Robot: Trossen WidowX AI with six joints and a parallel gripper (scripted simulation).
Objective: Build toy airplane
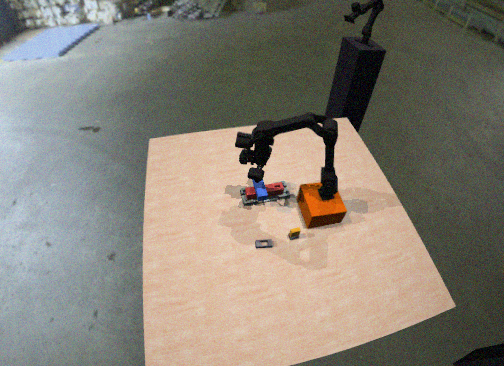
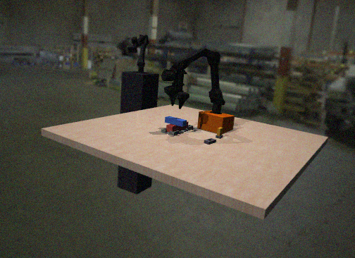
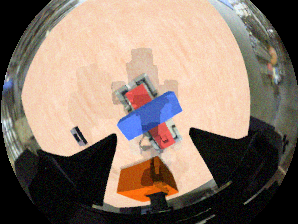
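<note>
"Warehouse floor (image 1: 75,198) (image 2: 42,217) all round. What's nearest?"

"Near the exterior camera, the yellow fin (image 1: 294,232) (image 2: 220,131), upright in a dark holder. Small, probably light and stiff; pinch its flat faces, gently."

"And the wing?"

"Farther: blue wing (image 1: 260,189) (image 2: 175,121) (image 3: 150,115) across the red fuselage (image 1: 274,189) (image 2: 171,127) (image 3: 137,95), in the grey cradle (image 1: 244,200) (image 2: 174,133) (image 3: 121,96). Likely rigid; grip its long sides."

"Gripper (image 1: 256,177) (image 2: 176,106) (image 3: 154,135)?"

"Above it, fingers spread wide, nothing held."
</note>
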